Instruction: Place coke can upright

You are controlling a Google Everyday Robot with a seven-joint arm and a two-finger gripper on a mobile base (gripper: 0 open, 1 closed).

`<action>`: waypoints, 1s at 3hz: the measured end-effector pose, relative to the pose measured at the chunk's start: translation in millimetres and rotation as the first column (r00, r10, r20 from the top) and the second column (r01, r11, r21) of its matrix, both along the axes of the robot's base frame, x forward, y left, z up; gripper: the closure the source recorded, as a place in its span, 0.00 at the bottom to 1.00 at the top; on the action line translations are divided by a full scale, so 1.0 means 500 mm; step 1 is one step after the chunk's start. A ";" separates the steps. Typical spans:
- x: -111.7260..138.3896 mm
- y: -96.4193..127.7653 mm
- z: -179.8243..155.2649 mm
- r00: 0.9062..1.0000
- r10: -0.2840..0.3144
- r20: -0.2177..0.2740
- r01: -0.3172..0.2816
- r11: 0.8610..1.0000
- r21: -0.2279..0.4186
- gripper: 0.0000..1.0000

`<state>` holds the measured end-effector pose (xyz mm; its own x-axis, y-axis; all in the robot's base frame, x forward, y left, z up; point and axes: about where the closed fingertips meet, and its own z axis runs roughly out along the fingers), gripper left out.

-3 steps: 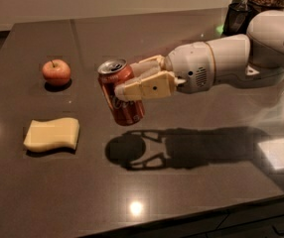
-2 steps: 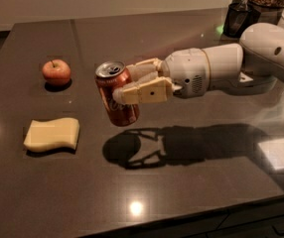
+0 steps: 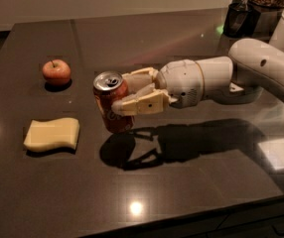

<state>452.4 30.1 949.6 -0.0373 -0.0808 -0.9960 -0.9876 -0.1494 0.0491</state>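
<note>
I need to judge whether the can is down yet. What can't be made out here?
Camera view:
- Coke can base against the table: contact unclear on the dark, glossy surface.
- Can's right side: covered by the gripper, jaws closed around it, mid-table.
- Can's lettering: mostly behind the near jaw.
- Containers at back right: cut off by the top edge.

Dark glossy table (image 3: 191, 202) fills most of the view; light reflections at 6 and 9 o'clock. Pale wall (image 3: 107, 1), 12 o'clock. Black container (image 3: 239, 19), 1 o'clock. Gripper (image 3: 119, 94), centre, above table.
</note>
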 end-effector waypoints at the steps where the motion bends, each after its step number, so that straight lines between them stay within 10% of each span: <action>1: -0.003 0.000 -0.018 0.999 0.021 0.026 -0.021 1.000 0.014 1.00; 3: -0.004 -0.002 -0.066 0.998 0.051 0.041 -0.052 0.999 0.014 1.00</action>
